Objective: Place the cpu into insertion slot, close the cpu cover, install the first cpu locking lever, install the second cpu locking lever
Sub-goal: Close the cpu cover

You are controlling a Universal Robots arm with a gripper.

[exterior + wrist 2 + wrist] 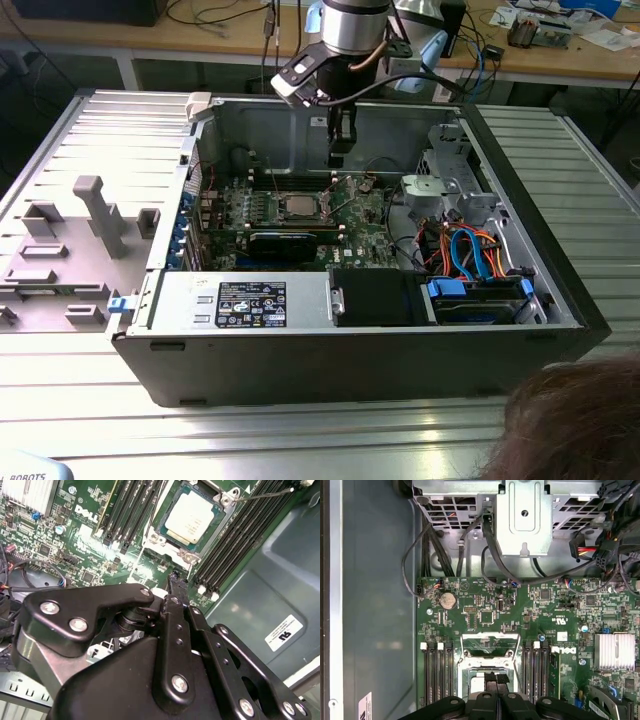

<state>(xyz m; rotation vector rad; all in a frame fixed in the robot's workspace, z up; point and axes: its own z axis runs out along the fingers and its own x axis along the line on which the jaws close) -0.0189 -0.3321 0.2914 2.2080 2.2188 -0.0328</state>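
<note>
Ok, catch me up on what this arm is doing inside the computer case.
A single robot arm reaches into the open computer case. Its gripper hangs shut and empty just above the green motherboard, close to the socket. The cpu already sits in the insertion slot, and the cpu cover appears to stand open. One thin locking lever sticks out across the memory slots, so it looks not yet latched.

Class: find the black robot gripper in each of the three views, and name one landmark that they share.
Exterior view: black metal gripper above the green motherboard.
Second wrist view: gripper beside the silver-framed socket.
First wrist view: gripper between the black memory slots.
Shared landmark: the green motherboard.
</note>
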